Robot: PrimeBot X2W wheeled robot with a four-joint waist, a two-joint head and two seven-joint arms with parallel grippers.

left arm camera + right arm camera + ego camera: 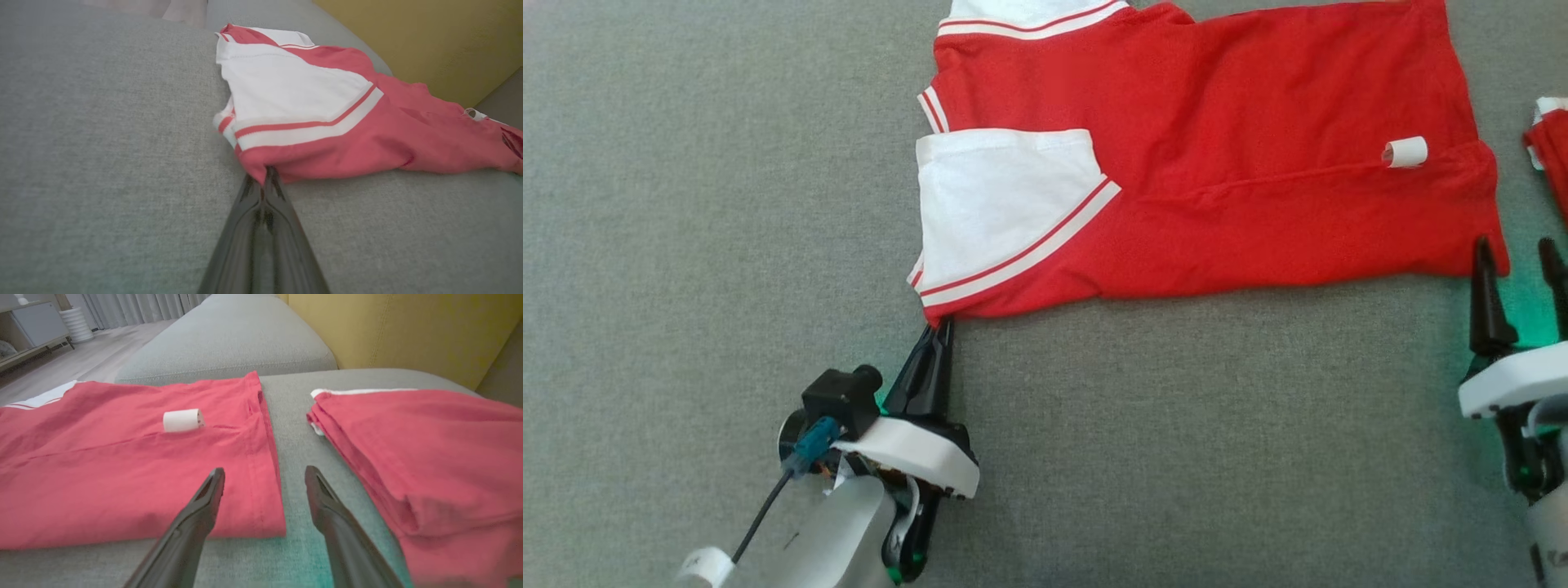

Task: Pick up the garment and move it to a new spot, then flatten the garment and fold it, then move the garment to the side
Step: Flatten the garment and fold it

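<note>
The left gripper [943,327] has its two dark fingers pressed together, pinching the near left corner of the red shirt [1258,163] just below the striped cuff. In the left wrist view, the left gripper [266,176] bites a small fold of the red hem and holds it down at the grey sofa seat [686,245]. The right gripper [1517,255] is spread apart and holds nothing. In the right wrist view, the right gripper [264,471] has one finger over the shirt's near right corner and the other over the bare strip of seat, and I cannot tell whether either tip touches anything. There are two grippers and two red garments: the shirt being worked on and a folded red garment [429,449] lying to its right with a narrow gap of seat between them, showing at the right edge of the head view [1553,155]. The shirt [102,465] lies flat across the seat with one white sleeve [996,204] folded over its left end, and part of another white panel shows at the top edge. One small white tag [1405,152] sticks up near its right end. The shirt stretches between the two grippers, its near edge running from the left one's tips to beside the right one. A yellow backrest [408,330] stands behind the seat.
</note>
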